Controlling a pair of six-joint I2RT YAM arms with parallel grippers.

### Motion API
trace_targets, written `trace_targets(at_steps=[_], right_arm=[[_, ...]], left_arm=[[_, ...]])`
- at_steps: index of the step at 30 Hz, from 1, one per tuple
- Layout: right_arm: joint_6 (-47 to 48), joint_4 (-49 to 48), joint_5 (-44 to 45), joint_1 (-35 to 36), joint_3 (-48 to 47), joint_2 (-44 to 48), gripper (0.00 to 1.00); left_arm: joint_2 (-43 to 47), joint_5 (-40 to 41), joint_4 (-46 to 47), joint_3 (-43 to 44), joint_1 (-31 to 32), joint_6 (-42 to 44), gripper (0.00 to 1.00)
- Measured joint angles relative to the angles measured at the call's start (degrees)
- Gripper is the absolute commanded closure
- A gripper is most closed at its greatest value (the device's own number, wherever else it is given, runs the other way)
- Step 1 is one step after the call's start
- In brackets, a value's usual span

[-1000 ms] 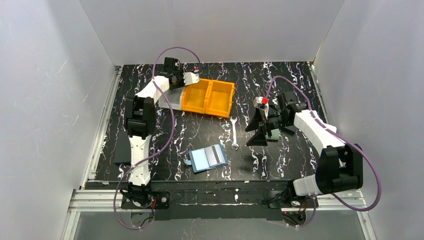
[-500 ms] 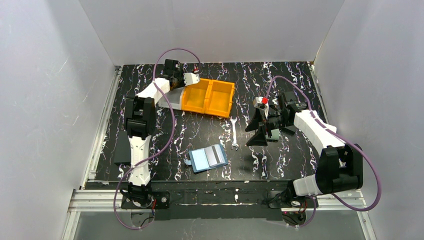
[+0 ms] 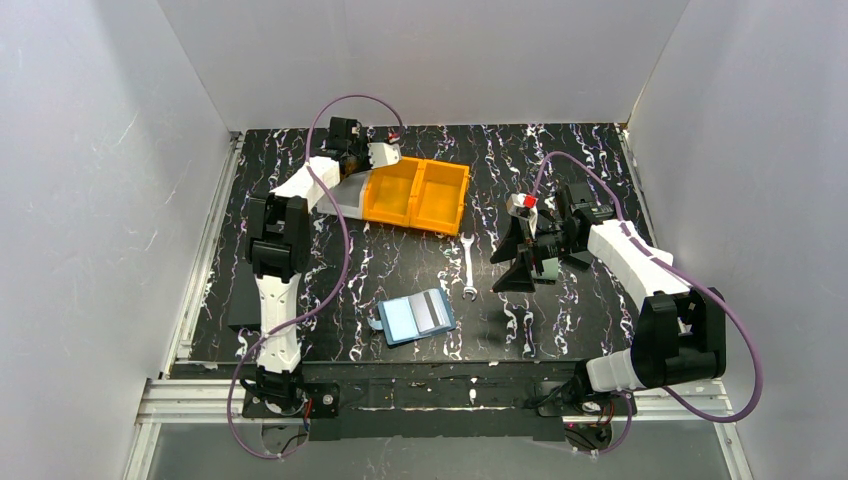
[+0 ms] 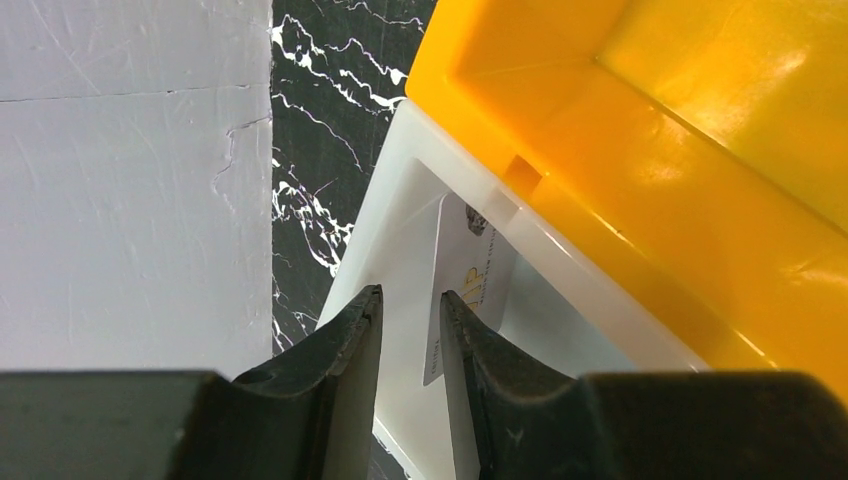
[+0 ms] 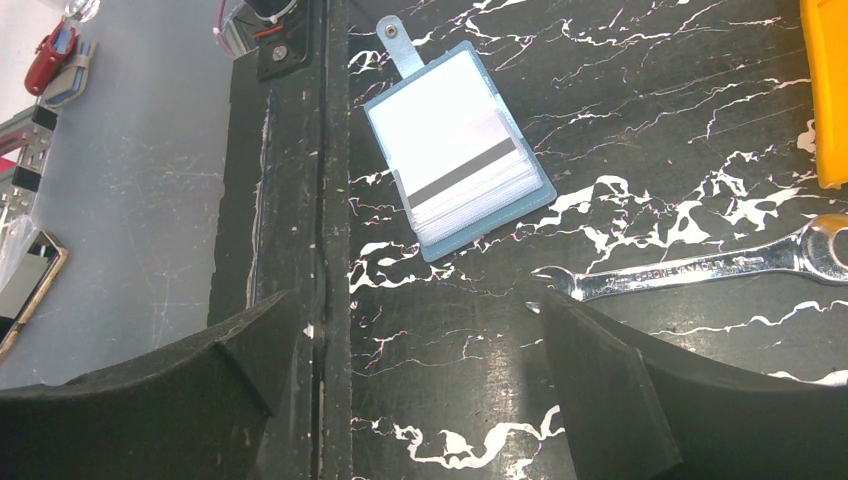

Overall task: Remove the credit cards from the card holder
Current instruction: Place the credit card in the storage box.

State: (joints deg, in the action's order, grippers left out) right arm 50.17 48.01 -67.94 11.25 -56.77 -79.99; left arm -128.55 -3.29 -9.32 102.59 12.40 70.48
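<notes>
Lying open on the black marbled table (image 3: pixel 560 160), near its front edge and about midway between the two arm bases, the blue card holder (image 3: pixel 418 316) shows its pale inner side, with its snap tab pointing toward the left arm's base. A stack of credit cards (image 5: pixel 470 185) sits in it, and the top one shows a dark stripe. One more pale card (image 4: pixel 468 280) lies apart from these in a white tray (image 4: pixel 400 260) at the far left of the table, pressed against the side of an orange two-compartment bin (image 3: pixel 415 195).

The left gripper (image 4: pixel 410 300) hangs over that tray. Its fingers are barely parted, and only a thin slit of tray surface shows between them. The card lies past the tip of the right finger, and nothing is held between the two.

The right gripper (image 5: pixel 420 400) is well to the right of the holder, above bare table, with its jaws spread wide and empty. Its camera looks back at the holder. A small silver wrench (image 3: pixel 468 268) lies between this gripper and the holder, touching neither.
</notes>
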Motion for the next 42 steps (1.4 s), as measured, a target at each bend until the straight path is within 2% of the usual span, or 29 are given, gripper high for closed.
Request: trace_targets(at_steps=[12,18,22,24,27,36,42], right_arm=[[1.07,0.31,-0.24,0.0,0.0,0.0,0.02],[1.31,0.74,-0.42,0.0,0.0,0.0,0.02],[1.53,1.29,-0.44,-0.04,0.0,0.0,0.02],[1.66,1.42,-0.44,-0.04,0.0,0.0,0.02],[1.77,1.53,-0.44,-0.04,0.0,0.0,0.02],[1.95,1.57,-0.46,-0.09,0.0,0.0,0.02],[2.08,1.6,-0.46,-0.37,0.0,0.0,0.02]], left_arm=[[-0.02,3.72,2.67,-0.13,0.66,-0.68,0.89],[-0.02,5.79,4.17,-0.13,1.57,-1.4,0.88],[-0.02,6.36,5.38,-0.13,1.7,-4.85,0.87],[0.02,6.32,5.38,-0.13,1.7,-7.26,0.91],[0.76,5.31,3.02,-0.13,1.7,-11.02,1.0],[7.32,0.37,-6.01,-1.03,1.38,-15.63,1.0],[7.89,-2.89,-10.49,-0.81,0.87,-16.09,1.0]])
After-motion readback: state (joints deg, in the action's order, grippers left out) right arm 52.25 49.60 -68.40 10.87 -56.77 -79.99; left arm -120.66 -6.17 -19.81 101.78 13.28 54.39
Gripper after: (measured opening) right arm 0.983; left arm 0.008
